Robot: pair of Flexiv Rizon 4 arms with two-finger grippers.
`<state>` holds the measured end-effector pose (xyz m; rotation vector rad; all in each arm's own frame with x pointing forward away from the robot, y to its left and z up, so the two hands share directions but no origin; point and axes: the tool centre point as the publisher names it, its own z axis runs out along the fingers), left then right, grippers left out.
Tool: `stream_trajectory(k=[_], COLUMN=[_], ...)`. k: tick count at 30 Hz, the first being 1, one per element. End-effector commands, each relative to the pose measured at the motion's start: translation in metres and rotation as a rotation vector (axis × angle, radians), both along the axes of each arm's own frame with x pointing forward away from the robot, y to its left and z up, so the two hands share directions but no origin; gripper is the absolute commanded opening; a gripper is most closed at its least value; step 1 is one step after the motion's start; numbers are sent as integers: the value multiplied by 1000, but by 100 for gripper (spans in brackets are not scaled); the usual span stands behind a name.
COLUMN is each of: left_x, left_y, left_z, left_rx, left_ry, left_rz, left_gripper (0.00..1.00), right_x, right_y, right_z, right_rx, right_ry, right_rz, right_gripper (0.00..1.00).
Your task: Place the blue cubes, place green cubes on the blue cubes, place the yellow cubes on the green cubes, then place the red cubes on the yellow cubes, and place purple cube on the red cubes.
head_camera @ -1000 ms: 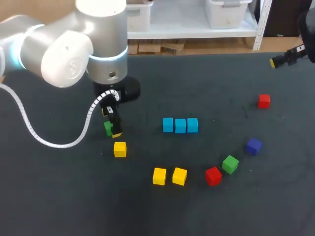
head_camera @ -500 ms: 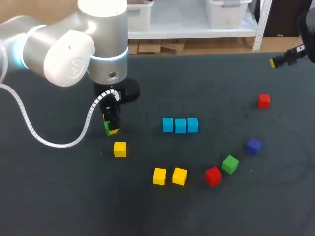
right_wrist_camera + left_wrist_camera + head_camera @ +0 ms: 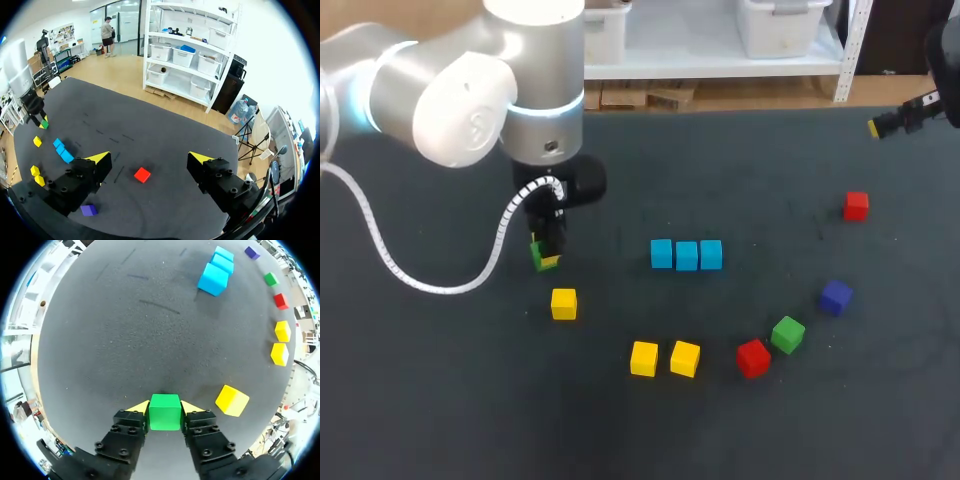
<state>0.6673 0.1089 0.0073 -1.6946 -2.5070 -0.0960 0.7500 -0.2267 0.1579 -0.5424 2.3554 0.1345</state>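
Observation:
My left gripper [image 3: 546,252] is shut on a green cube [image 3: 165,416], whose sides both yellow tips touch in the left wrist view; this green cube [image 3: 542,260] is still on the mat, left of the blue cubes. Three light blue cubes [image 3: 686,254] lie in a row mid-table, seen far ahead of the fingers as blue cubes [image 3: 216,274]. A yellow cube [image 3: 563,303] sits just below the held cube. My right gripper [image 3: 150,158] stands open high over the table's far right, with nothing between its fingers.
Two yellow cubes [image 3: 664,358] lie side by side near the front. A red cube [image 3: 752,357], a second green cube [image 3: 787,333] and a purple cube [image 3: 836,296] sit at the right. Another red cube [image 3: 856,205] lies farther back right.
My left gripper's fingers closed onto the green cube. The right arm has not moved.

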Motion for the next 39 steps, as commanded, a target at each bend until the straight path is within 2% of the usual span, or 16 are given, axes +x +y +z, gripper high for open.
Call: stream_trajectory(k=[1, 8, 15, 39], left_x=[4, 5, 7, 15], left_y=[-2, -9, -20, -54], left_z=[9, 24, 29, 57], left_rx=[12, 21, 50, 86], left_ry=[16, 22, 26, -32], left_rz=[-8, -28, -47, -115], left_gripper=[0, 0, 0, 0], right_x=[-1, -1, -1, -1], right_y=[1, 1, 1, 1], right_z=[-2, -2, -2, -2], right_rx=[-2, -2, -2, -2], right_ry=[-10, -10, -10, -10], right_rz=[-7, -7, -7, -7], right_gripper=[100, 100, 100, 100])
